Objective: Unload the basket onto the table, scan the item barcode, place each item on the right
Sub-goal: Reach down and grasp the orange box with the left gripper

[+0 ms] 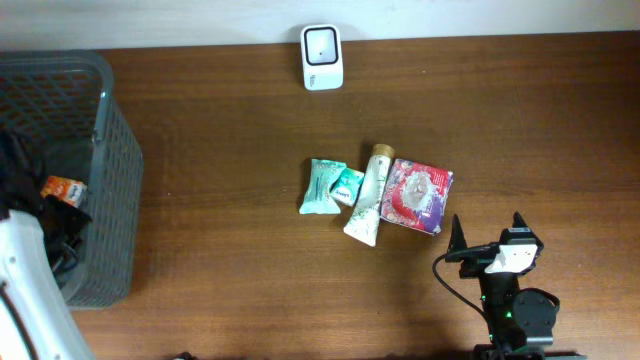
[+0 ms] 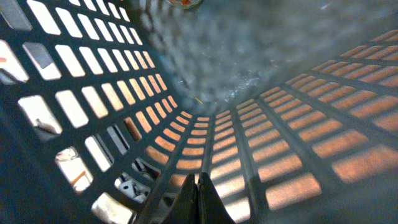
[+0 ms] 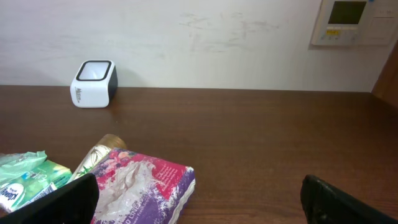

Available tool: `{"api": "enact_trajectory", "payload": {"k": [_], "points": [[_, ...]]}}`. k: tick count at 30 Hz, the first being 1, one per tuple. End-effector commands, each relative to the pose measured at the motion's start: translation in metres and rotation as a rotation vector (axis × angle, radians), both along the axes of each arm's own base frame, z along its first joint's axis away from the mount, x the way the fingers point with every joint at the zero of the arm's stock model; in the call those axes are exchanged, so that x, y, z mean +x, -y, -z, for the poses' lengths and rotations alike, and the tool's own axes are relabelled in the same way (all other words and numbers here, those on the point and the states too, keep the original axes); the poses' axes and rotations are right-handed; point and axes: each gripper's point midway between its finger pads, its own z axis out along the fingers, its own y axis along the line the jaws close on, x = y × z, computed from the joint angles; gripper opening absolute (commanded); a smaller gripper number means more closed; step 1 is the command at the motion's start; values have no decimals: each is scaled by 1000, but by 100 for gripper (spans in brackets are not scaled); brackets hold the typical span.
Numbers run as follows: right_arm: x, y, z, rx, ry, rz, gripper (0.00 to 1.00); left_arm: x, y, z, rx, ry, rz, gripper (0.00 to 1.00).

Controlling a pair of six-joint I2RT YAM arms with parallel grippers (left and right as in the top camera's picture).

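Four items lie clustered on the table (image 1: 230,120), nearer me than the scanner (image 1: 322,57): a green packet (image 1: 322,186), a smaller green packet (image 1: 347,185), a tube (image 1: 369,195) and a red-and-purple pouch (image 1: 417,195), each touching the next. My right gripper (image 1: 487,224), just beyond the pouch from the scanner, holds its jaws wide apart. My left gripper (image 2: 198,199), jaws pressed together, is inside the grey basket (image 1: 118,150), well left of the scanner, near an orange packet (image 1: 62,188).

scanner (image 1: 322,57): 1 | basket (image 1: 112,150): 1 | green packets (image 1: 320,187) (image 1: 347,185): 2 | tube (image 1: 368,200): 1 | purple pouch (image 1: 417,195): 1
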Motion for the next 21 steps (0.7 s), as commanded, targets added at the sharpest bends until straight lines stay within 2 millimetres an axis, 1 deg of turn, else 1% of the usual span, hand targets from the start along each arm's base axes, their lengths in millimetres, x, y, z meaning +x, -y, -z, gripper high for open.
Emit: {"api": "enact_trajectory", "payload": {"k": [1, 2, 4, 7, 8, 11, 14, 15, 18, 21], "points": [[0, 2, 3, -3, -4, 8, 99, -11, 12, -9, -5, 59, -8, 0], [0, 2, 3, -3, -4, 8, 99, -15, 14, -12, -1, 66, -8, 0], [0, 2, 3, -3, -4, 8, 99, -15, 11, -16, 23, 83, -13, 0], [0, 2, 3, -3, -4, 8, 99, -12, -8, -20, 120, 114, -122, 0], [0, 2, 3, -3, -4, 8, 98, -13, -9, -17, 123, 115, -158, 0], [0, 2, 3, -3, -4, 8, 99, -20, -5, 1, 96, 61, -171, 0], [0, 2, 3, -3, -4, 8, 99, -36, 4, 25, 49, -34, -193, 0], [0, 2, 3, -3, -4, 8, 98, -39, 6, 28, 42, -49, -195, 0], [0, 2, 3, -3, -4, 8, 99, -46, 11, 27, 28, -65, -194, 0], [0, 2, 3, -3, -4, 8, 99, -61, 19, 14, 48, -19, -195, 0]]}}
